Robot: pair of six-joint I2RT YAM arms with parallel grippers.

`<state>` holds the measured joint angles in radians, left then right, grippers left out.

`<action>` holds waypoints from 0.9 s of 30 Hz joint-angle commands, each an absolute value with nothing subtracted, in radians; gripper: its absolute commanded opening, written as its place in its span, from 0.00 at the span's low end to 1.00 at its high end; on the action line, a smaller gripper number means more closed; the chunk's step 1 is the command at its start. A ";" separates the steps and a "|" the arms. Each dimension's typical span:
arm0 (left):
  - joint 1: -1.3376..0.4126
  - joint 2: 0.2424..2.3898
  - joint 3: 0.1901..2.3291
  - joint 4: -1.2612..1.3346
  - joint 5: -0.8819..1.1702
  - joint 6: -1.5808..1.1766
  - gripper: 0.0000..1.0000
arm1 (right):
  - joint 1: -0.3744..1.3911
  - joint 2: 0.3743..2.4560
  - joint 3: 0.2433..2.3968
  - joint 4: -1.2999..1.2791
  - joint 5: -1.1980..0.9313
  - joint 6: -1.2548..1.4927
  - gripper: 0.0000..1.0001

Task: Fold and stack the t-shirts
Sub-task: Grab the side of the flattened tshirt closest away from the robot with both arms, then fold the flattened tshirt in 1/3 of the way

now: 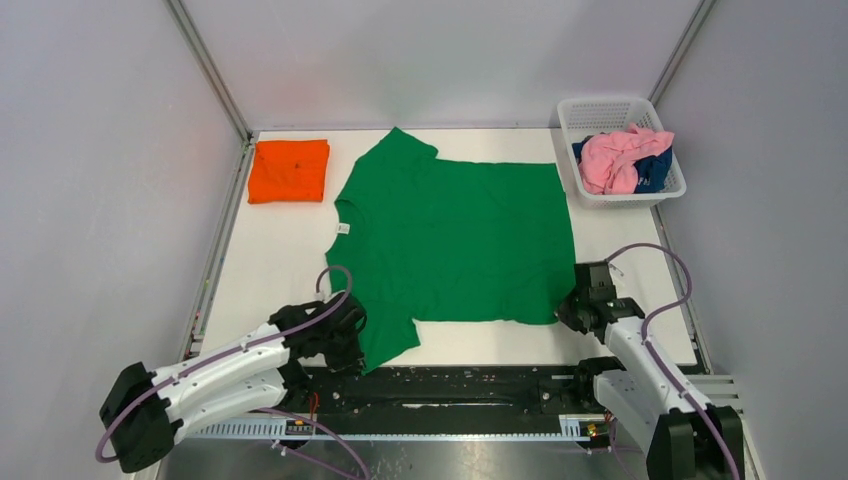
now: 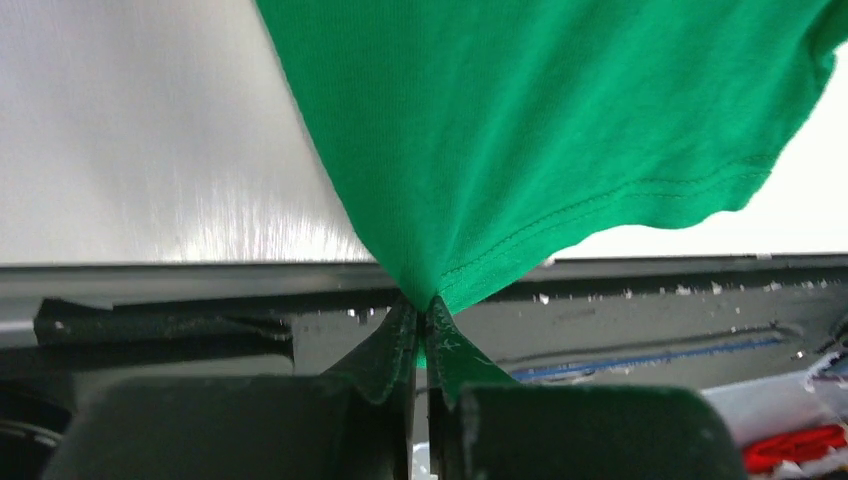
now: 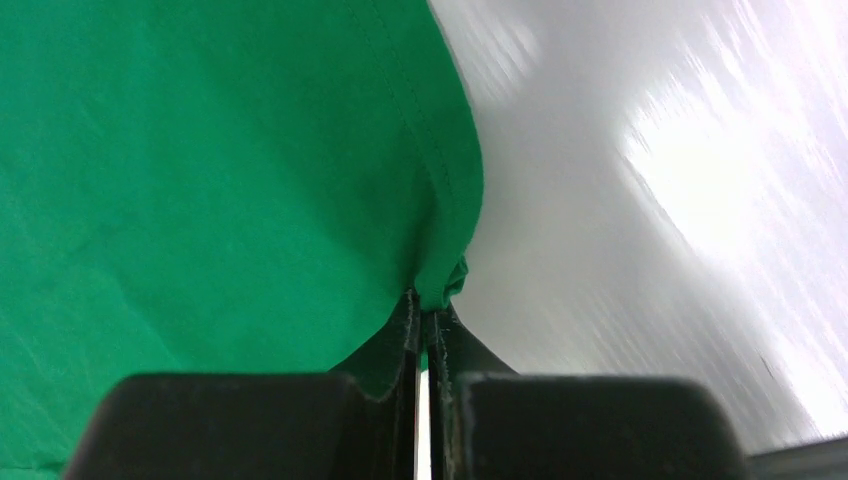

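A bright green t-shirt [image 1: 455, 238] lies spread flat on the white table, neck and white label [image 1: 342, 228] to the left. My left gripper [image 1: 352, 330] is shut on the near sleeve of the green t-shirt [image 2: 520, 130], at the table's front edge. My right gripper [image 1: 572, 310] is shut on the near hem corner of the green t-shirt [image 3: 220, 180]. A folded orange t-shirt [image 1: 289, 170] lies at the back left. A pink t-shirt [image 1: 618, 158] and a navy one [image 1: 656, 170] lie crumpled in a basket.
A white plastic basket [image 1: 602, 112] stands at the back right corner. Grey enclosure walls and metal posts bound the table. A black rail [image 1: 450, 385] runs along the near edge between the arm bases.
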<state>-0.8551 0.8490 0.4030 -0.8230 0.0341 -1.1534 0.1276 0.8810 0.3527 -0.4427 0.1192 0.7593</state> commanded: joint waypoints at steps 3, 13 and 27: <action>-0.927 0.695 0.379 -0.990 0.117 -1.272 0.00 | 0.126 0.693 0.351 -0.703 0.046 0.806 0.00; -0.945 0.704 0.483 -0.808 0.110 -1.156 0.00 | 0.126 0.606 0.381 -0.754 0.007 0.806 0.03; -0.817 0.950 0.783 -0.679 -0.110 -0.937 0.00 | 0.126 0.875 0.582 -0.652 -0.042 0.677 0.03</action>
